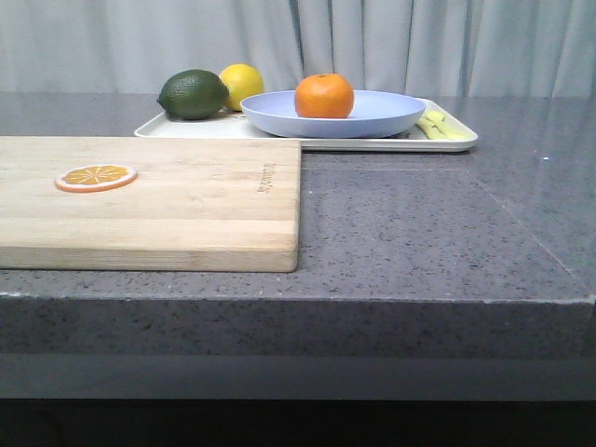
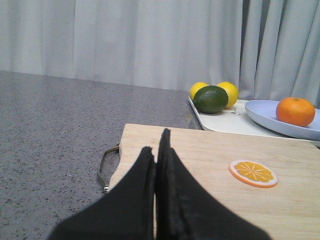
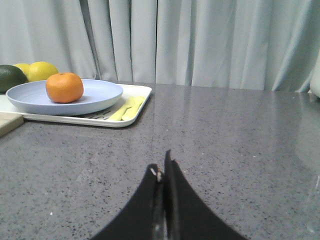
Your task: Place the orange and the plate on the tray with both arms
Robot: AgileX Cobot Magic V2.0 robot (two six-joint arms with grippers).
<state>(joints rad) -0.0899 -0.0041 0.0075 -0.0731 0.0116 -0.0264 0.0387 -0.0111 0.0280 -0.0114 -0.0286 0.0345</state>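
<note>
Left gripper (image 2: 159,150): one, showing only in its own wrist view; its two black fingers are pressing together with nothing between them, hanging over the near part of the cutting board.
Right gripper (image 3: 163,167): one, showing only in its own wrist view; its fingers are likewise closing flat on each other, empty, hanging over bare countertop to the right of the tray.
Cutting board (image 1: 168,200): one, light wood, lying on the near left of the grey countertop (image 1: 419,223), with a metal handle at its left end.
Orange slice (image 1: 95,177): one, lying flat on the board's left part.
Tray (image 1: 372,142): one, cream-white, sitting just beyond the board's far right corner.
Plate (image 1: 382,116): one, lavender-blue, resting on the tray's middle.
Orange (image 1: 323,96): one, sitting in the plate, left of its centre.
Avocado (image 1: 193,94): one, dark green, lying on the tray's left end.
Lemons (image 2: 228,92): two, sitting behind the avocado.
Yellow utensils (image 3: 127,108): lying on the tray's right end; count unclear.
Curtain (image 1: 372,42): grey, hanging across the far side.
</note>
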